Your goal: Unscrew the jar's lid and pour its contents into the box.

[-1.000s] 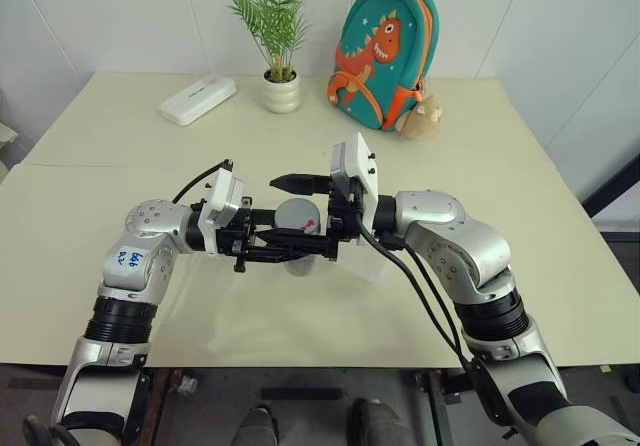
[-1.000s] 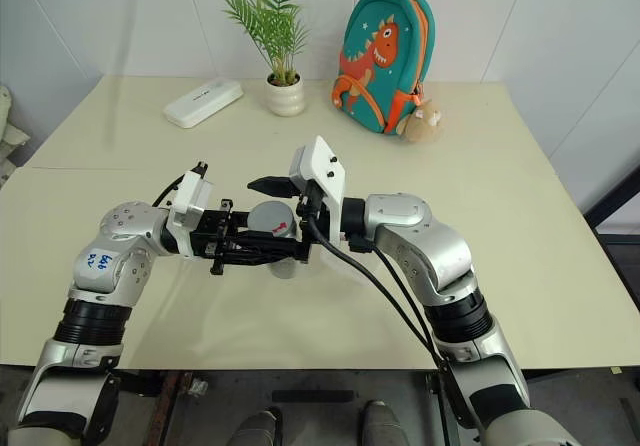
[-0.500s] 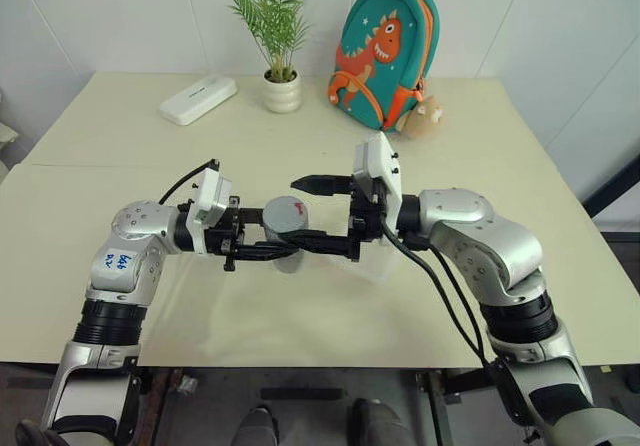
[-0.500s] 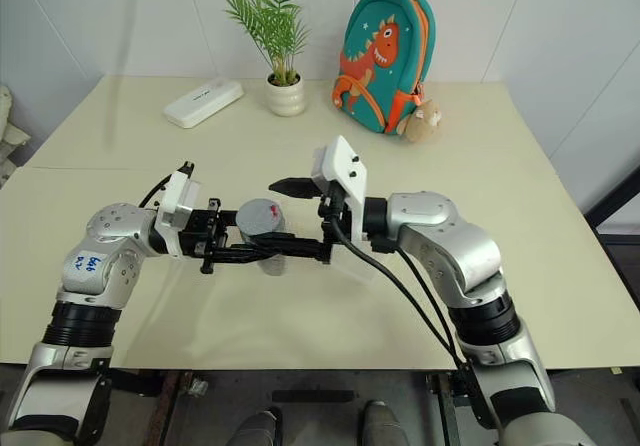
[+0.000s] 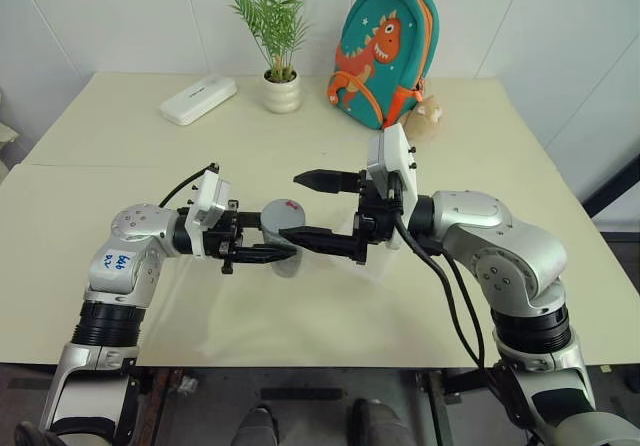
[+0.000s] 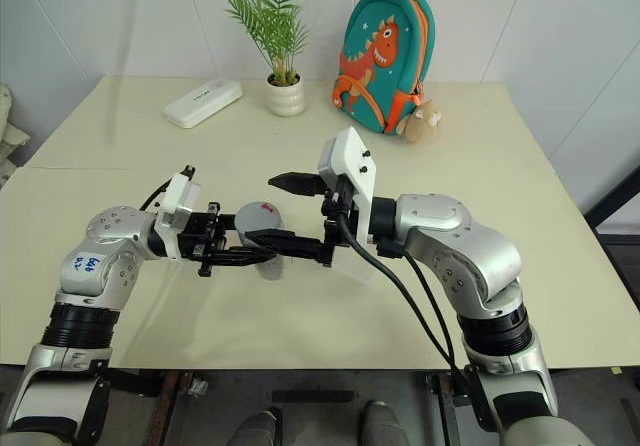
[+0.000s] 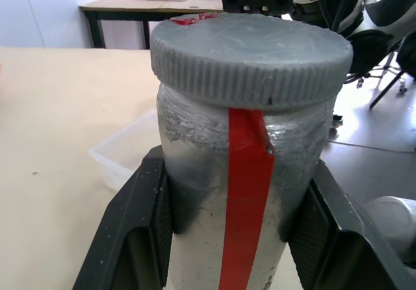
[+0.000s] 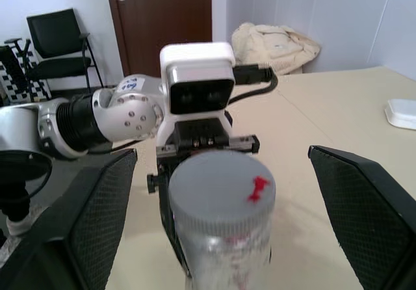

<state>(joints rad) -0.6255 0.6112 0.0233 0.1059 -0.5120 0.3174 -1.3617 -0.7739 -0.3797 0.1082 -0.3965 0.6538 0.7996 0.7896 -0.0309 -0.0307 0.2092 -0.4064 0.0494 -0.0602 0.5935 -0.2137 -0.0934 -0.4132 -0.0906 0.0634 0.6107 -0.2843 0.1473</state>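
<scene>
- The bench [image 5: 120, 166] carries the clear box [image 7: 127, 148], which lies beside the raised jar; nothing visible inside it.
- Left pincer [image 5: 285, 253] is clamped on the jar [image 7: 244, 192], lid [image 8: 221, 184] on; contents can't be made out.
- Right pincer [image 5: 300, 207] stands apart, flanking the lid, not touching.

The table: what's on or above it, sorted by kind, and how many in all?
Jars: 1, the jar with its lid on, held above the table by the left claw
Clear boxes: 1, the box
Plants in pots: 1
White cases: 1
Backpacks: 1
Total: 5
</scene>
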